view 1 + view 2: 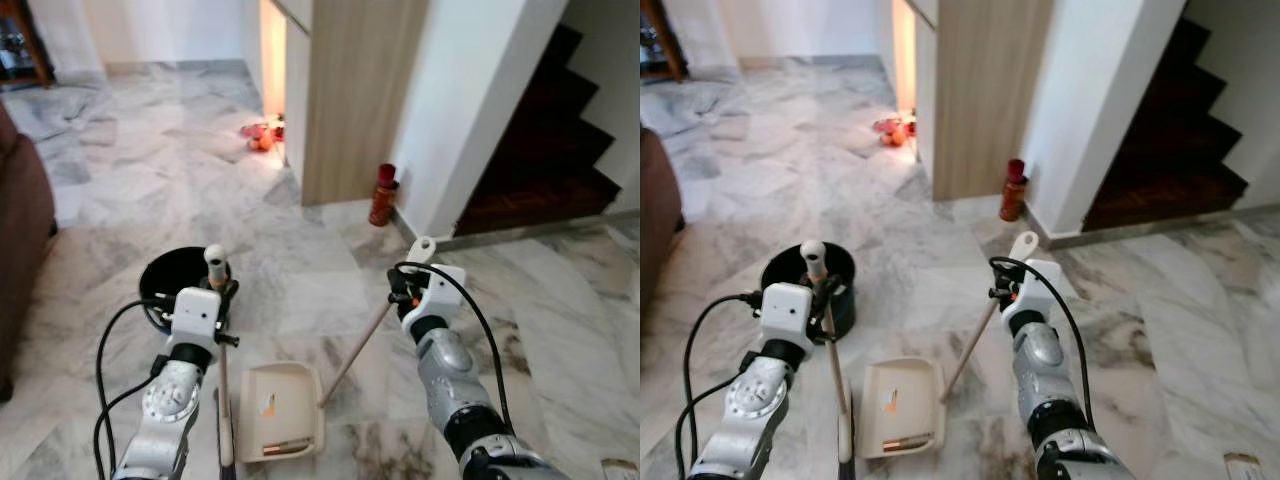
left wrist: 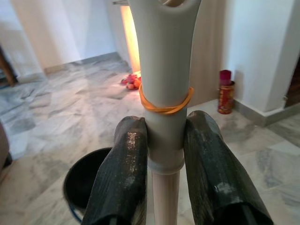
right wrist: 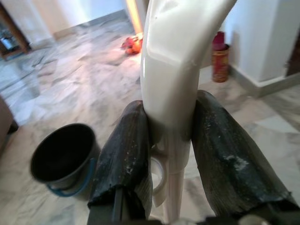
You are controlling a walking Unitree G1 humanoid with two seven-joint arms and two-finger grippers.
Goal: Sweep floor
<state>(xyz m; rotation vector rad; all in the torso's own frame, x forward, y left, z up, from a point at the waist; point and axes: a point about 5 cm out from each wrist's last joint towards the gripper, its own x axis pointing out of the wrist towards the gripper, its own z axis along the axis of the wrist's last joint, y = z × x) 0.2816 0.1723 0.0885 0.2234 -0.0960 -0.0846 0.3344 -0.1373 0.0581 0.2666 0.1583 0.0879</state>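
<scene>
The left gripper [image 2: 161,140] pinches the grey top of the broom handle [image 1: 214,262], its two black fingers [image 2: 123,168] pressed against either side just below an orange rubber band [image 2: 165,104]. The broom stick runs down from that claw to the marble floor [image 1: 300,240], ending just beside the dustpan [image 1: 277,410]. Just beyond the claw sits a black bucket [image 1: 168,275], standing upright on the floor.

The right gripper [image 3: 171,140] clamps the white dustpan handle [image 1: 420,250] near its top, fingers tight on both sides. From that claw the long handle slants down and toward the left claw, to the cream dustpan lying flat on the floor between the two arms, with a little debris in it.

Farther ahead of the right claw a red can [image 1: 383,195] stands by the white wall.
</scene>
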